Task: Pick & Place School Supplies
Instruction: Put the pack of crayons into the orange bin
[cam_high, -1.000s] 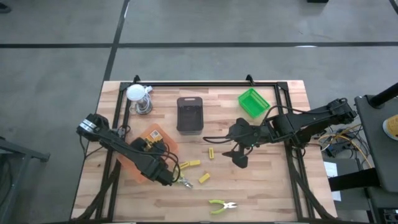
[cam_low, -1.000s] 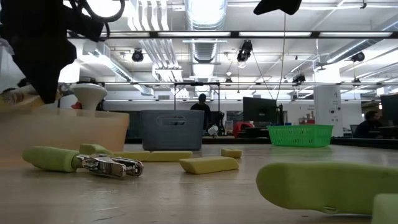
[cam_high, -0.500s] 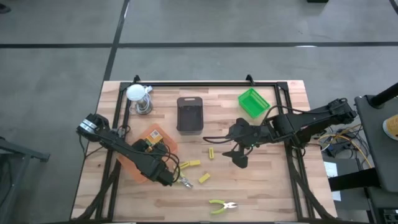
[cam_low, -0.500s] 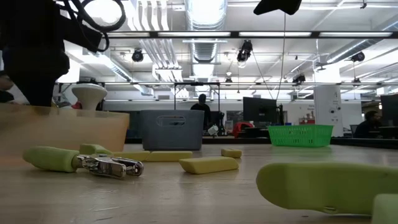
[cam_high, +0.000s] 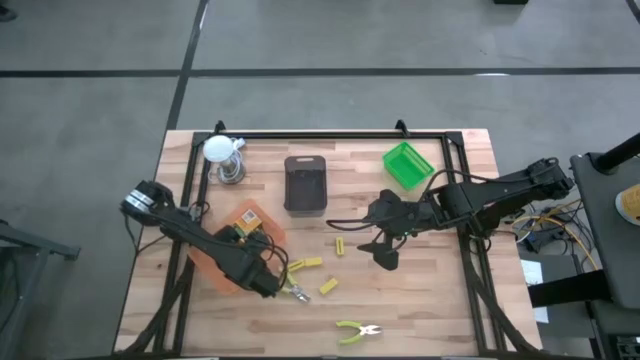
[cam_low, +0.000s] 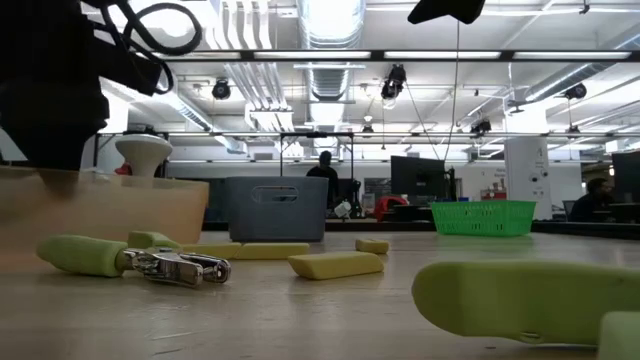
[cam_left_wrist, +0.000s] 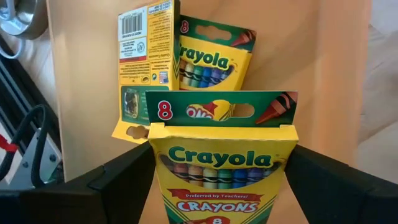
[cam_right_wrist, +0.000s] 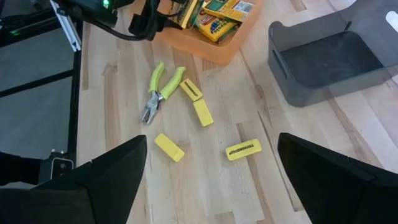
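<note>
1. The left gripper (cam_high: 268, 282) hangs over the near end of the orange tray (cam_high: 205, 262), jaws apart; a crayon box (cam_left_wrist: 227, 168) stands between them, but whether they touch it I cannot tell.
2. 2 more crayon boxes (cam_left_wrist: 214, 59) lie overlapping on the tray floor beyond it.
3. The right gripper (cam_high: 384, 248) hovers above mid-table, jaws wide apart and holding nothing.
4. On the wooden table (cam_high: 420, 300), just beside the orange tray, lime-handled pliers (cam_right_wrist: 160, 87) lie with 2 yellow blocks (cam_right_wrist: 203, 112) near their handles.
5. A third yellow block (cam_right_wrist: 168, 147) and a printed yellow block (cam_right_wrist: 242, 149) lie a little farther out.
6. A second lime-handled tool (cam_high: 357, 331) lies alone near the table's front edge.
7. The black tray (cam_high: 305, 184), green tray (cam_high: 407, 166) and white-topped metal object (cam_high: 223, 157) line the far side.
</note>
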